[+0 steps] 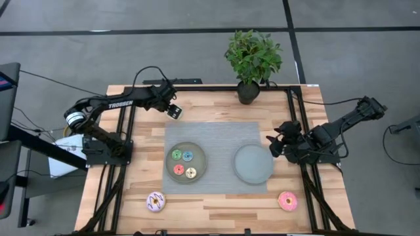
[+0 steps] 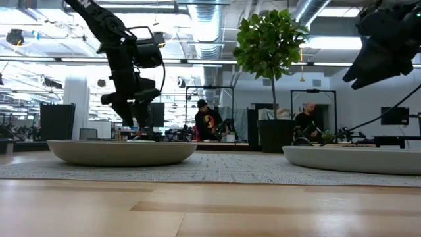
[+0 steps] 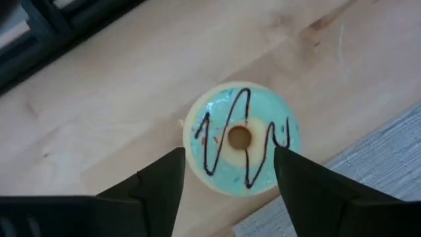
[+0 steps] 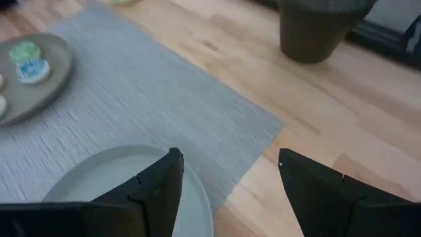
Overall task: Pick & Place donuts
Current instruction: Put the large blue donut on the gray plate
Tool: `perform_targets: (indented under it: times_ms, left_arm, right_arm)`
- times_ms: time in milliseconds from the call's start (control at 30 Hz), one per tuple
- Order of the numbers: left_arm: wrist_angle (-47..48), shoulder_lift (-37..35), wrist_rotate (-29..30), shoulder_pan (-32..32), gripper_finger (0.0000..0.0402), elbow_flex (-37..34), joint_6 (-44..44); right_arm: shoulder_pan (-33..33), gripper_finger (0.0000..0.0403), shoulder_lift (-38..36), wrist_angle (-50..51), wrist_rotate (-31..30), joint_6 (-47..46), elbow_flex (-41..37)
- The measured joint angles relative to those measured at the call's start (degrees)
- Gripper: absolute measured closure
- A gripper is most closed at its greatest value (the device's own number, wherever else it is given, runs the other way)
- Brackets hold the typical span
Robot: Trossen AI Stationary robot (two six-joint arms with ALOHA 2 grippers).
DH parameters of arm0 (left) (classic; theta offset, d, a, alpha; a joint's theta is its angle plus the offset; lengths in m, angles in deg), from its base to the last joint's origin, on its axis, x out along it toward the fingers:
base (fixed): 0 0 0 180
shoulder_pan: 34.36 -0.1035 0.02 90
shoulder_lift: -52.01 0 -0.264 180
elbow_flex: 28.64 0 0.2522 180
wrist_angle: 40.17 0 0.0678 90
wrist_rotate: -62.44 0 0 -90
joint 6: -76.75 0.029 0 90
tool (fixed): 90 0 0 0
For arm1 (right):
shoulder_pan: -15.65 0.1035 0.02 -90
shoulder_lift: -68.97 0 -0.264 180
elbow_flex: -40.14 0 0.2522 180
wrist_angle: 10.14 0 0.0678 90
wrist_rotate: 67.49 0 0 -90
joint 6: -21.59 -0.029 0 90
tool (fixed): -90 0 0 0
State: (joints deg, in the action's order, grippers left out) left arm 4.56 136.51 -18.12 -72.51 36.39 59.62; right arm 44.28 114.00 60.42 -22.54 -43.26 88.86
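A pale blue-iced donut point(image 3: 240, 138) with a dark zigzag line lies flat on the bare wood, beside the far left corner of the grey mat point(image 1: 213, 157). My left gripper point(image 3: 230, 155) hangs over it, open and pointing steeply down, one finger close on either side of its near rim. Whether they touch it does not show. Several tiny donuts point(image 1: 183, 164) lie in the left grey plate point(image 1: 168, 155). A purple-white donut point(image 1: 155, 202) and a pink donut point(image 1: 287, 200) lie on the wood near the front edge. My right gripper point(image 4: 227, 171) stands open and empty above the mat's edge, just beyond the right plate's far right rim.
A potted plant point(image 1: 252, 62) stands at the table's far edge, right of the middle. Black frame rails point(image 1: 296, 131) run along both sides of the table. People sit in the room beyond the table in the low view.
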Motion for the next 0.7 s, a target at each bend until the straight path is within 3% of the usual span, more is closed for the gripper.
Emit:
perform_targets:
  times_ms: [300,500,600,700]
  left_arm:
    - [-0.07,0.00,-0.01,-0.22,0.0171,-0.20,-0.58]
    - [-1.40,-0.02,-0.03,-0.22,0.0171,-0.22,-0.62]
    - [-1.76,-0.01,-0.03,-0.22,0.0171,-0.22,-0.74]
    - [-1.98,-0.01,-0.03,-0.22,0.0171,-0.22,-1.15]
  right_arm:
    - [5.51,0.0164,-9.17,5.03,-1.86,2.50,0.02]
    - [9.30,0.0164,-18.40,6.81,-6.64,4.52,0.02]
    - [11.31,0.0164,-22.67,3.42,-8.94,5.93,0.02]
    - [12.87,0.0164,-25.04,-4.25,-9.34,13.09,-0.99]
